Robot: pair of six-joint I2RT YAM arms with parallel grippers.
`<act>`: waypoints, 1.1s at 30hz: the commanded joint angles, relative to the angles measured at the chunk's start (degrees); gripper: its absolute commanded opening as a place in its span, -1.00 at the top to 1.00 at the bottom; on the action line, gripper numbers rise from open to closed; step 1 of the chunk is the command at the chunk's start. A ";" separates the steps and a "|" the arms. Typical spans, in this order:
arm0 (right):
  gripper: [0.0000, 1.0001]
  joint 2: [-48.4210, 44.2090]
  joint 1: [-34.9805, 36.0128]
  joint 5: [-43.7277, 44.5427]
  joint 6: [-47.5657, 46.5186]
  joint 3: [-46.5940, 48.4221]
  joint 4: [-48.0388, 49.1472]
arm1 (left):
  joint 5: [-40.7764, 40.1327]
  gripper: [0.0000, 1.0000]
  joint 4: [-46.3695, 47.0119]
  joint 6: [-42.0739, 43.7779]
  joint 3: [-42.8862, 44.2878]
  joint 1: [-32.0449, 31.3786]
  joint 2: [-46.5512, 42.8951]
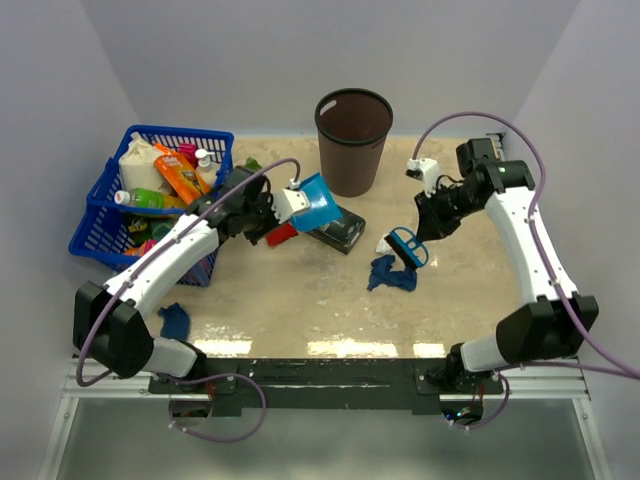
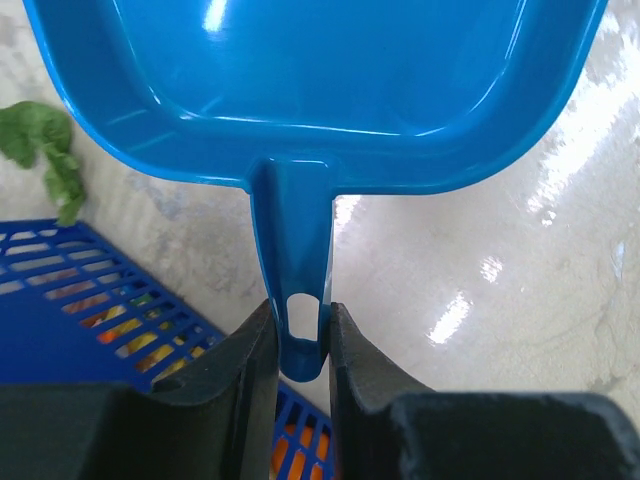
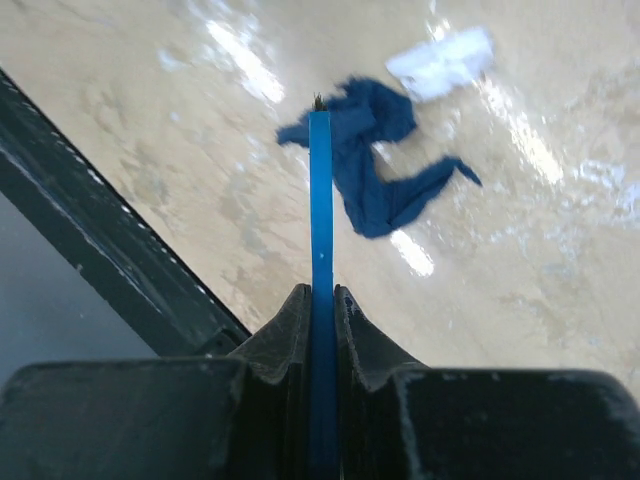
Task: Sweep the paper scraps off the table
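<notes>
Left claw [image 2: 298,328]: clenched on the handle of the blue dustpan [image 2: 320,80]; pan stretches straight ahead of the claw and looks raised off the table [image 2: 480,280].
Right claw [image 3: 320,300]: clamped on a thin blue brush [image 3: 319,200], seen edge-on, pointing straight out ahead.
Blue scrap [image 3: 372,175]: directly ahead of the right claw at the brush tip; touching or just short, cannot tell.
White scrap [image 3: 440,60]: beyond the blue scrap, ahead and to the right of the right claw.
Green scrap [image 2: 45,150]: ahead and left of the left claw, near the blue basket [image 2: 70,300].
Red scrap [image 1: 283,233]: just beside the left claw, against the black box [image 1: 345,232].
Second blue scrap [image 1: 175,320]: well behind the left claw, by the left arm's base.
Handling: thin crumpled paper, so probably very light, soft and limp. Should slide easily on the glossy top. Could flutter or hop over the bristles on a fast swipe.
Where to take hold: no pinching of scraps needed. Push from the far side with the brush held low, toward the pan lip.
Step in hand: likely gathering the blue and white pair. Pan is well apart from them and needs setting down beside them first.
Risk: pan lip not flat on the table, scraps slipping underneath.
</notes>
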 commanded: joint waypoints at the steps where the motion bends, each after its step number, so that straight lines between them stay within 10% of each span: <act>1: 1.00 -4.85 1.55 -10.58 -0.93 -2.34 3.50 | -2.23 1.00 5.06 -5.76 3.91 1.68 -5.20; 10: 1.00 -7.06 18.94 -5.41 10.67 -7.87 25.01 | -8.73 1.00 12.45 -14.55 10.14 2.91 -8.72; 33: 1.00 28.10 56.48 -9.10 17.27 18.14 57.97 | -17.97 1.00 16.76 -12.01 24.21 6.95 -13.91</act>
